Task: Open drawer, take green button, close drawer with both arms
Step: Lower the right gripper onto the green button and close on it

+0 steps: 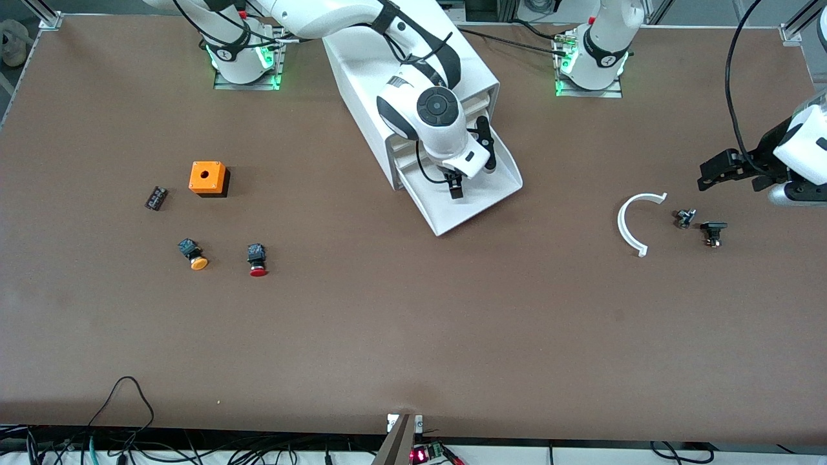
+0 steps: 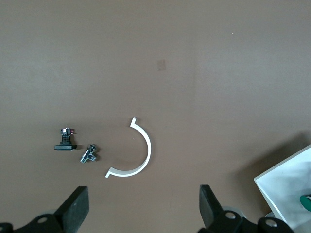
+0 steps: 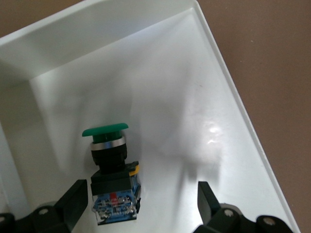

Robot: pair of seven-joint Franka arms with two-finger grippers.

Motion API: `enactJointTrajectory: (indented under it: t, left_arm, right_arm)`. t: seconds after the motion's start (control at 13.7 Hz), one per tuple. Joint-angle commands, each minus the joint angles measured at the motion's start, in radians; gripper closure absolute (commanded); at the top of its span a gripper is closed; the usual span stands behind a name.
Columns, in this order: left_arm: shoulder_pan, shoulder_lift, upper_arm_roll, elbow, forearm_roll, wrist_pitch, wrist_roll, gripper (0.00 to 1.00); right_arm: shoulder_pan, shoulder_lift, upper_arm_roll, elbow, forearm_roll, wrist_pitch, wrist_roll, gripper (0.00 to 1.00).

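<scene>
The lowest drawer stands pulled out, and the green button lies on its side in it. The right gripper hangs over it, jaws wide and empty; closing off-centre could nudge the button away. The left gripper waits open, holding nothing, above the white arc.

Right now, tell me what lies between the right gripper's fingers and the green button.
Nothing: the right wrist view shows only bare drawer floor between the open right gripper and the green button, which lies on its side between the fingers, ungripped.
</scene>
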Motion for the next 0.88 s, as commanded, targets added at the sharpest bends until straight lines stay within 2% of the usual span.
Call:
enactJointTrajectory:
  t: [0.0,0.8]
  left_arm:
    - [-0.004,0.016,0.0,0.035,0.021,-0.025,-0.014,0.0]
    - [-0.002,0.018,0.003,0.037,0.021,-0.025,-0.015,0.0]
  right_arm:
    - [0.006,0.023,0.003,0.025,-0.023,-0.009,0.001,0.0]
    - [0.0,0.053,0.001,0.038,-0.024,-0.003,0.002,0.0]
